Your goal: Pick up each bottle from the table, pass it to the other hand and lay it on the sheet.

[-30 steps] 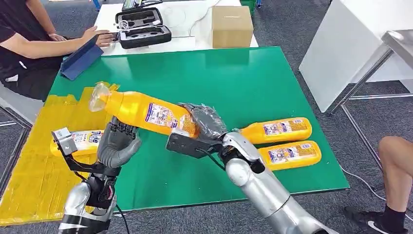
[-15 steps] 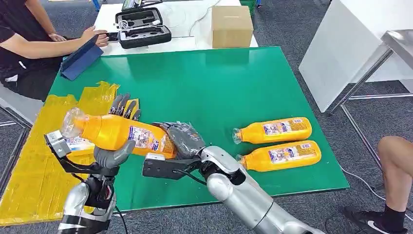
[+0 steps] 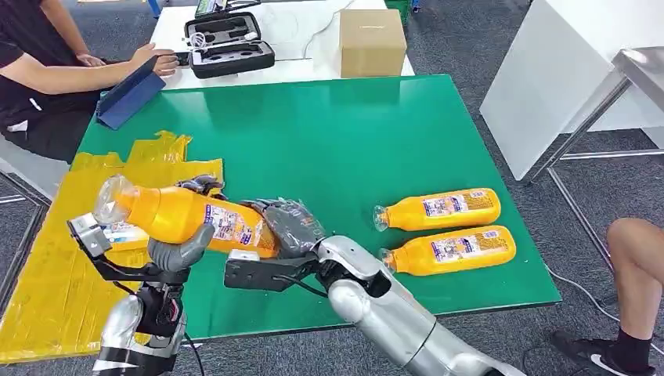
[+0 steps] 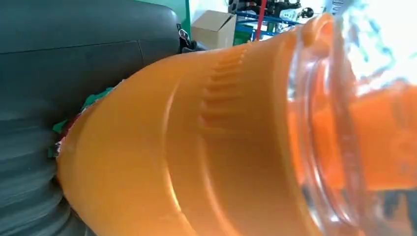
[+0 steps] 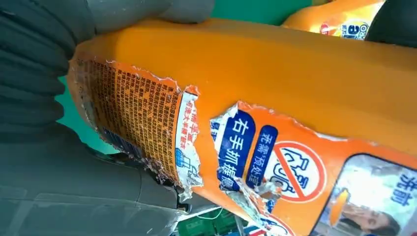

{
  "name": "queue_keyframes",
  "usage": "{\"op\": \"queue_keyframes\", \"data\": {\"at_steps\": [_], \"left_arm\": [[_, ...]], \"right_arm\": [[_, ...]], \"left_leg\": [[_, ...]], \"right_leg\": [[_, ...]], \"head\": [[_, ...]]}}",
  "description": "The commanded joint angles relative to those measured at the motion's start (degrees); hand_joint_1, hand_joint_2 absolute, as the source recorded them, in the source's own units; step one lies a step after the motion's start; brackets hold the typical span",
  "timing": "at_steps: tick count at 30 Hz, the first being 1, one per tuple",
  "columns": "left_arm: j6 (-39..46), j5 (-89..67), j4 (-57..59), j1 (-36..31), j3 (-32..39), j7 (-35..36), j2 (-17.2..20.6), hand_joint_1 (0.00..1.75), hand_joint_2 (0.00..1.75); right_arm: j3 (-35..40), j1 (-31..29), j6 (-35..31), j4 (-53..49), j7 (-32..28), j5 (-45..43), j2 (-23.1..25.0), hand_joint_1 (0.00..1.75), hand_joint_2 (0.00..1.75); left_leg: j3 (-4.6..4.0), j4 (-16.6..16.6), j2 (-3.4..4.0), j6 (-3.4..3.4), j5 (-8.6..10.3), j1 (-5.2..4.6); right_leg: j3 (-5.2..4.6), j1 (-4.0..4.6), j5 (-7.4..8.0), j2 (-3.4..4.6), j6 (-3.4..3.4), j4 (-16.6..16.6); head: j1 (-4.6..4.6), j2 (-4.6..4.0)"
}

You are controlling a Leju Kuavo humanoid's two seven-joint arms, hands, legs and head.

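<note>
An orange bottle (image 3: 184, 219) with a clear cap and a torn label is held over the left front of the table, cap toward the yellow sheet (image 3: 43, 266). My left hand (image 3: 182, 244) grips its neck end, thumb beneath and fingers (image 3: 202, 186) curled over the top. My right hand (image 3: 291, 225) still grips its base end. Up close, the left wrist view shows the bottle's shoulder (image 4: 206, 137) against my left hand (image 4: 59, 73). The torn label (image 5: 206, 137) lies beside my right hand (image 5: 44, 98) in the right wrist view. Another bottle (image 3: 121, 233) lies on the sheet. Two more bottles (image 3: 442, 208) (image 3: 454, 249) lie at the table's front right.
The green table (image 3: 337, 133) is bare in its middle and back. A person (image 3: 47, 70) sits at the far left beside a blue tablet case (image 3: 129, 95). A black case (image 3: 229, 45) and a cardboard box (image 3: 373, 41) stand behind. A person's leg (image 3: 638, 274) is at right.
My left hand's fingers, spread upright behind the bottle half a second ago, have curled over it. Over the second, the bottle moved left and down from the right hand toward the left.
</note>
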Motion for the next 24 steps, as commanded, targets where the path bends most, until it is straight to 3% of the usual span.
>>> {"op": "queue_keyframes", "data": {"at_steps": [1,5,6,7,11,12,17,24], "left_arm": [[0.33,-1.88,2.70,-4.35,-0.52,-0.48,-0.45,1.75,1.75],[1.47,-4.69,2.18,-4.43,-0.63,-1.69,-0.18,1.75,1.75],[2.53,-7.45,1.79,-4.43,-0.71,-2.65,0.11,1.75,1.75],[3.88,-10.71,1.21,-4.38,-0.57,-3.51,0.36,1.75,1.75],[5.56,-15.14,0.35,-4.46,-0.08,-3.91,0.88,1.75,1.75],[8.42,-21.46,-0.14,-4.44,-0.04,-4.73,1.25,1.75,1.75],[11.92,-37.82,-2.01,-2.83,5.00,-4.96,3.12,1.75,1.75],[28.98,-83.97,-2.69,0.70,8.19,-0.17,6.74,1.75,1.75]], "right_arm": [[4.98,0.35,0.74,2.20,-0.48,0.51,-1.61,1.75,1.75],[3.93,0.78,-0.36,1.54,-0.11,0.83,-2.12,1.75,1.75],[3.16,1.04,-1.28,0.92,0.45,1.42,-2.54,1.08,1.75],[1.65,1.57,-2.02,-0.07,0.81,1.43,-2.94,0.00,1.75],[-0.72,1.93,-2.27,-1.86,0.81,1.23,-4.12,0.00,1.75],[-2.80,2.83,-3.22,-2.84,2.00,1.84,-4.06,0.00,0.00],[-12.37,7.95,-4.02,-12.70,1.98,3.62,-8.47,0.00,0.00],[-20.89,15.38,-2.63,-23.45,0.69,4.75,-11.90,0.00,0.00]], "left_leg": [[0.23,-0.02,-0.15,-0.04,-0.07,0.07],[0.26,-0.01,-0.15,-0.04,-0.09,0.07],[0.15,-0.03,-0.15,-0.03,-0.03,0.05],[0.29,-0.02,-0.17,-0.05,-0.09,0.08],[0.28,0.03,-0.26,-0.04,-0.10,0.07],[0.27,0.05,-0.21,-0.04,-0.12,0.07],[0.40,0.09,-0.22,-0.07,-0.20,0.10],[0.40,0.02,-0.07,-0.05,-0.22,0.02]], "right_leg": [[0.31,0.08,-0.10,-0.22,-0.07,-0.06],[0.34,0.09,-0.11,-0.23,-0.08,-0.06],[0.21,0.06,-0.07,-0.21,-0.06,-0.05],[0.37,0.10,-0.12,-0.25,-0.09,-0.07],[0.39,0.09,-0.16,-0.31,-0.08,-0.03],[0.37,0.09,-0.15,-0.25,-0.08,-0.01],[0.52,0.13,-0.23,-0.33,-0.13,0.01],[0.48,0.06,-0.20,-0.12,-0.10,-0.02]], "head": [[0.02,0.00],[0.00,0.00],[0.00,0.00],[0.00,0.00],[0.02,0.00],[0.02,0.00],[0.00,0.00],[0.00,0.00]]}}
